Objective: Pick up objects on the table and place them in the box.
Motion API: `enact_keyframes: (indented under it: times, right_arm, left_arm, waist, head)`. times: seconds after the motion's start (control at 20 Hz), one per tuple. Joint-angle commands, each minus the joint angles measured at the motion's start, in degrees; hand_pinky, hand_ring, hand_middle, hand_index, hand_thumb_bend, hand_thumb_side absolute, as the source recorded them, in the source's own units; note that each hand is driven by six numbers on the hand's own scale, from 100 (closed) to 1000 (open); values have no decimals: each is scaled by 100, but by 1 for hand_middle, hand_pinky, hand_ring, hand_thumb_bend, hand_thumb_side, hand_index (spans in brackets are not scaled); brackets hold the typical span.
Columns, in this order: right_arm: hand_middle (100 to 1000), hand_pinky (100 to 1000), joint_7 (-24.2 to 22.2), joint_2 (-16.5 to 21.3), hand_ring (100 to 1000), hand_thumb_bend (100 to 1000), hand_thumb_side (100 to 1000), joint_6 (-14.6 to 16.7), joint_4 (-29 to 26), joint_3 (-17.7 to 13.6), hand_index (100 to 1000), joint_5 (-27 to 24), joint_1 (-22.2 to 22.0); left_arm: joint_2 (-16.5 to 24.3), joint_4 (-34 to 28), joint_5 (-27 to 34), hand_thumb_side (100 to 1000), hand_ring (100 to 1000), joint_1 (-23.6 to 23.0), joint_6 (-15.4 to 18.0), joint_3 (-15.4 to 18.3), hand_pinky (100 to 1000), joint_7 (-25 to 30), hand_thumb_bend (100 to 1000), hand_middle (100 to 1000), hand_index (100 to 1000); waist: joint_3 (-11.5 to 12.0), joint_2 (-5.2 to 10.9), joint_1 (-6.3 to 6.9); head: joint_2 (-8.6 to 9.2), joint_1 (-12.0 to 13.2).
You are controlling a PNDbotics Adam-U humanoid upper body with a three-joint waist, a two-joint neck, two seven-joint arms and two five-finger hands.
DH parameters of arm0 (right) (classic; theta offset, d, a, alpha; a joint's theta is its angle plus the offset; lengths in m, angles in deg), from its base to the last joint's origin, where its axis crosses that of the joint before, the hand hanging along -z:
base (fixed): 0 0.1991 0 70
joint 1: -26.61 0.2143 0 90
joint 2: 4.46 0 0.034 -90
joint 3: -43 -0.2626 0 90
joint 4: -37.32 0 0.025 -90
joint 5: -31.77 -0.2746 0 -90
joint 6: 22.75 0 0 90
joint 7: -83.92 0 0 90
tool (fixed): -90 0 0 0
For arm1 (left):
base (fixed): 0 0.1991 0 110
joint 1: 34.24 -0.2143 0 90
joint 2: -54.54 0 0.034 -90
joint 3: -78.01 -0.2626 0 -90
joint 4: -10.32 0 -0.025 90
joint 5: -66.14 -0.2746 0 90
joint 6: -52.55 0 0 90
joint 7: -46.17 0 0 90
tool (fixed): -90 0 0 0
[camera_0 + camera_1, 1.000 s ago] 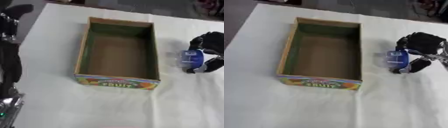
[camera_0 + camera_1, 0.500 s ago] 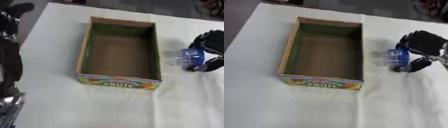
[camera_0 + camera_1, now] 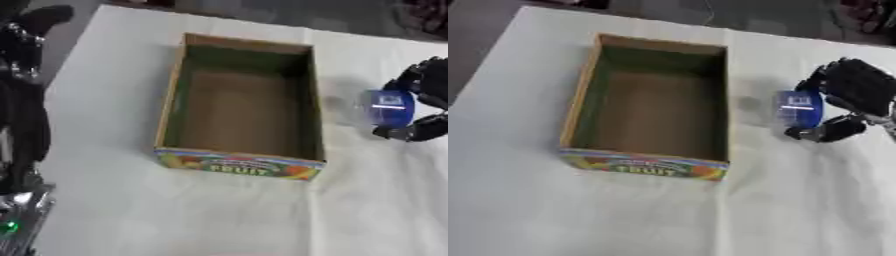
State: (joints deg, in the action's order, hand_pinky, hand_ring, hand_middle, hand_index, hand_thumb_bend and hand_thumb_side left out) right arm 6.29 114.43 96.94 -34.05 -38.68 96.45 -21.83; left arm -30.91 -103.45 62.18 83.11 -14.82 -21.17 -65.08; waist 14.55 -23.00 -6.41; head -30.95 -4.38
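An open cardboard box (image 3: pixel 241 162) with a colourful fruit print on its front wall stands in the middle of the white table; its inside is bare. To its right my right hand (image 3: pixel 859 95) is shut on a small blue object with a white label (image 3: pixel 798 108), fingers above it and thumb below, held just beside the box's right wall. Whether the blue object touches the cloth I cannot tell. My left arm (image 3: pixel 22 95) runs along the left edge of the left eye view; its hand shows at the top left corner.
A white cloth (image 3: pixel 605 220) covers the table, which ends at the far side against a dark floor (image 3: pixel 667 10). A silver joint with a green light (image 3: pixel 13 227) shows at the lower left corner.
My right hand has risen a little with the blue object. The whole picture has shifted slightly.
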Motion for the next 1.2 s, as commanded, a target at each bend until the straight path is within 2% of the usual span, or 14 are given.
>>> enact_keyframes:
  times: [0.05,0.1,0.15,0.2,0.5,0.55,0.6,0.65,0.7,1.2]
  right_arm:
    - [100,100,26,183,100,121,725,-43,-175,-42,347,-257,-22]
    - [100,100,11,202,100,119,724,-51,-253,-32,346,-351,-54]
    - [100,100,-8,228,100,100,770,-53,-360,-19,343,-453,-87]
    - [100,100,-35,256,100,102,733,-61,-472,-9,341,-557,-119]
    - [100,100,-303,466,100,100,767,-140,-1232,56,333,-1212,-220]
    - [100,100,-352,502,100,100,811,-156,-1343,62,333,-1297,-219]
    - [100,100,-396,533,100,100,770,-174,-1445,66,332,-1381,-213]
    - [100,100,-429,555,100,100,807,-191,-1531,69,330,-1465,-205]
    - [100,100,-461,577,100,100,780,-210,-1616,74,329,-1562,-197]
    - [100,100,-667,656,100,100,803,-248,-2157,159,319,-2261,15]
  left_arm:
    - [91,-82,22,833,729,28,13,41,911,0,400,946,859]
    - [100,-82,21,833,729,13,11,42,911,0,400,946,859]
    - [110,-82,19,833,729,-6,9,44,911,-1,400,946,859]
    - [120,-82,17,833,728,-23,8,46,911,-2,400,946,859]
    - [204,-82,-4,832,729,-159,-11,60,912,-14,400,946,859]
    - [217,-82,-7,832,729,-179,-14,60,912,-15,404,946,859]
    - [228,-82,-10,832,729,-197,-15,61,912,-16,400,946,859]
    - [236,-82,-11,836,729,-211,-17,62,912,-17,405,945,860]
    - [244,-82,-11,831,730,-222,-18,62,912,-18,400,945,860]
    - [301,-82,10,827,732,-249,-23,53,913,-3,399,945,860]
  waist:
    - [-43,160,36]
    - [-66,175,38]
    - [-93,194,41]
    - [-114,209,43]
    - [-272,349,46]
    - [-298,373,46]
    - [-324,394,48]
    - [-346,418,52]
    - [-366,441,55]
    - [-434,579,44]
  head:
    - [51,67]
    - [40,77]
    - [30,88]
    - [22,99]
    - [-83,174]
    - [-95,185]
    - [-106,197]
    - [-114,205]
    - [-122,211]
    - [-156,219]
